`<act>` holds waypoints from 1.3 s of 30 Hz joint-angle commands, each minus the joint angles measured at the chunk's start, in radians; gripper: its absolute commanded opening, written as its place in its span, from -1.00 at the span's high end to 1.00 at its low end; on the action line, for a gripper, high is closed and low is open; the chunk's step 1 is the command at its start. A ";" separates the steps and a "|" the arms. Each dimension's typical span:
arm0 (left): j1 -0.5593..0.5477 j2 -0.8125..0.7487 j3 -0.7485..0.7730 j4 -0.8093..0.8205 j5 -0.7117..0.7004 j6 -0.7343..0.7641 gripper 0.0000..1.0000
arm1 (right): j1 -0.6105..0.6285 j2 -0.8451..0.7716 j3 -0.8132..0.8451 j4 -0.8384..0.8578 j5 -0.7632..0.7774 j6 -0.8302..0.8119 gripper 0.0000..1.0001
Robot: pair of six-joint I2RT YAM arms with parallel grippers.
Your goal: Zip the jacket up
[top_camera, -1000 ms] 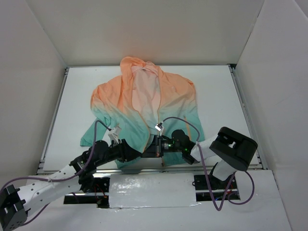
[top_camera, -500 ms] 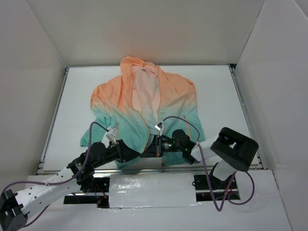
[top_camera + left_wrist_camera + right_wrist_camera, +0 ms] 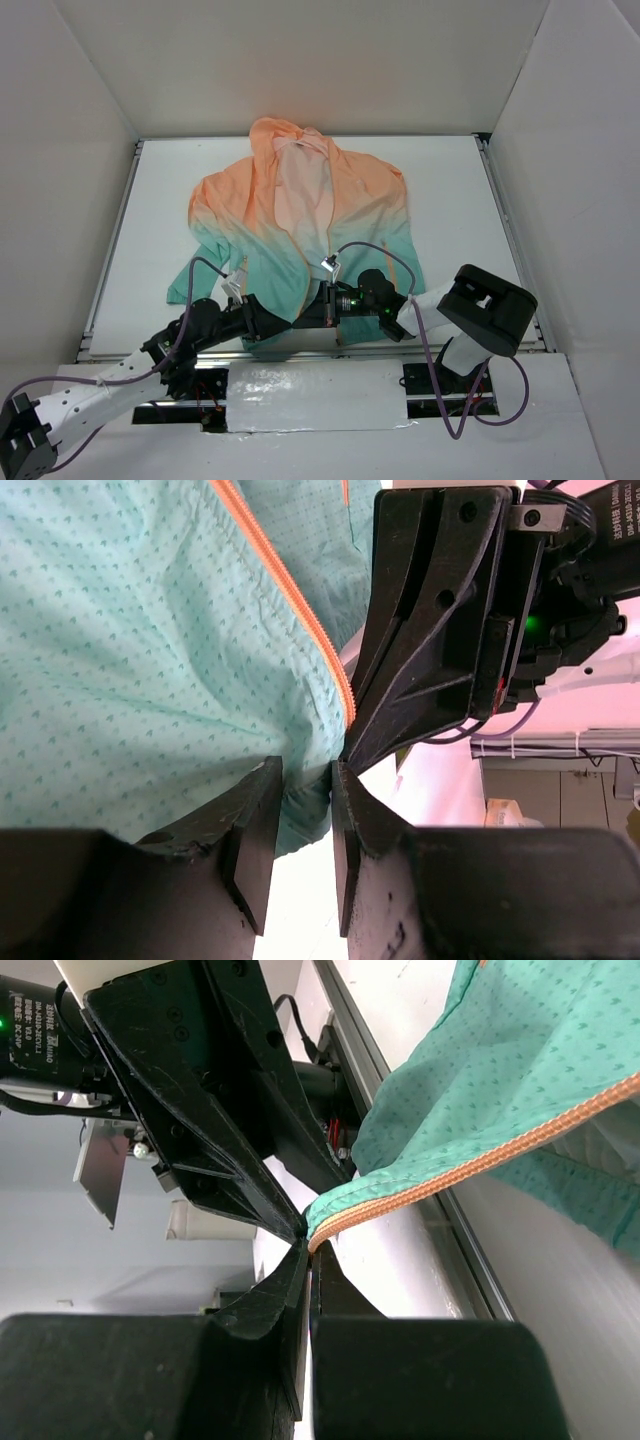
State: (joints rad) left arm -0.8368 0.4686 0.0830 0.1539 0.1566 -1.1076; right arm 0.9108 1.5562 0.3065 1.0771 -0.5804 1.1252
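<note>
Top view: jacket spread flat mid-table, hood toward far edge, hem at near edge.
Left wrist: left gripper part-open, teal hem corner between fingers.
Right wrist: right gripper closed, pinching hem corner at orange zipper.

Left arm: white tube links, black joints and wrist. Right arm: white link, bulky black joint housing. Purple cables loop off both wrists. Left fingers and right fingers: matte black, wedge-shaped. Silver screws on wrist bracket. Green LED. White-print label.
</note>
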 commanded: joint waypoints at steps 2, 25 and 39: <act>-0.004 0.001 -0.017 0.084 0.047 -0.017 0.23 | -0.001 -0.004 0.019 0.090 -0.006 -0.008 1.00; -0.002 0.022 0.009 0.030 -0.035 0.017 1.00 | -0.023 -0.404 0.101 -0.857 0.273 -0.236 -1.00; -0.001 0.090 0.029 0.154 -0.029 -0.008 1.00 | 0.114 -0.361 0.378 -1.719 0.717 -0.312 -0.05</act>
State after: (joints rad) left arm -0.8368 0.5423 0.0677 0.2344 0.1337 -1.1275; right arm 0.9665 1.1774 0.6254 -0.4641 0.0147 0.7994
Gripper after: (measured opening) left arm 0.042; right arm 0.536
